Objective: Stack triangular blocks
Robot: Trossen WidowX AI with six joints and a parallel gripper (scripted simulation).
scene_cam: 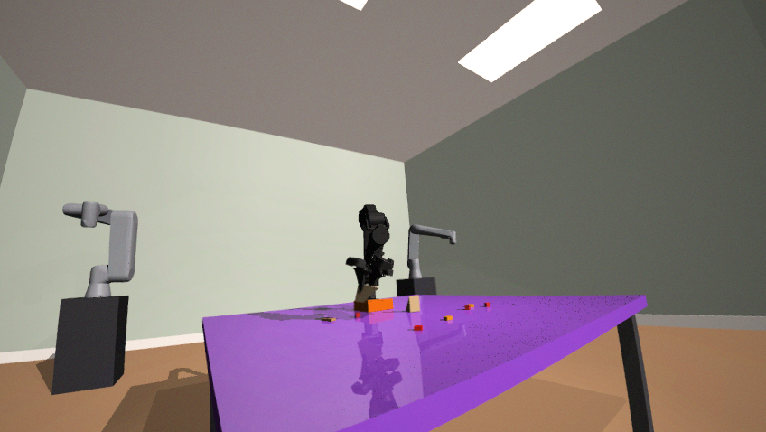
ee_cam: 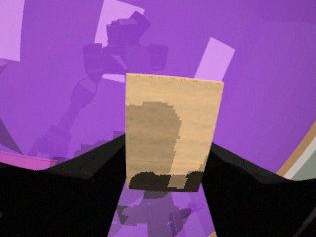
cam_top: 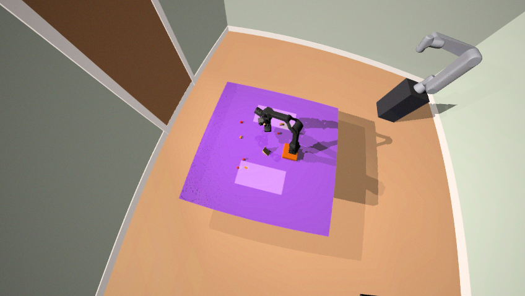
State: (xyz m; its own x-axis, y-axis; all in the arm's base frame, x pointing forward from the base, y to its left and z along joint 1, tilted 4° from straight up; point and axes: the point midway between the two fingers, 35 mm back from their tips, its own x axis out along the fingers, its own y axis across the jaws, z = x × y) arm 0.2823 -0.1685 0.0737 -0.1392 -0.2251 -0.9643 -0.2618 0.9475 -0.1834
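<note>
One triangular block [scene_cam: 367, 293] [ee_cam: 170, 124], pale wood, is between the fingers of my gripper [ee_cam: 165, 142] [scene_cam: 368, 286], which is shut on it. It is held tilted above the purple table [cam_top: 304, 209] [scene_cam: 300, 370]. In the wrist view one broad rectangular face of it fills the middle; its other faces are hidden. In the top view the arm mostly hides it. The other triangular block [cam_top: 266, 151] [scene_cam: 413, 304] stands on the table in front of the arm's base, apart from the held one. Its slope direction is hard to tell.
The orange base [cam_top: 290, 153] [scene_cam: 379, 305] is right of the standing block in the top view. Small red cubes [cam_top: 241, 121] [cam_top: 243, 159] [scene_cam: 418, 327] and small orange pieces [cam_top: 240, 137] [cam_top: 281, 124] [scene_cam: 447, 318] lie scattered. One red cube [cam_top: 278, 132] [scene_cam: 358, 315] lies near the arm.
</note>
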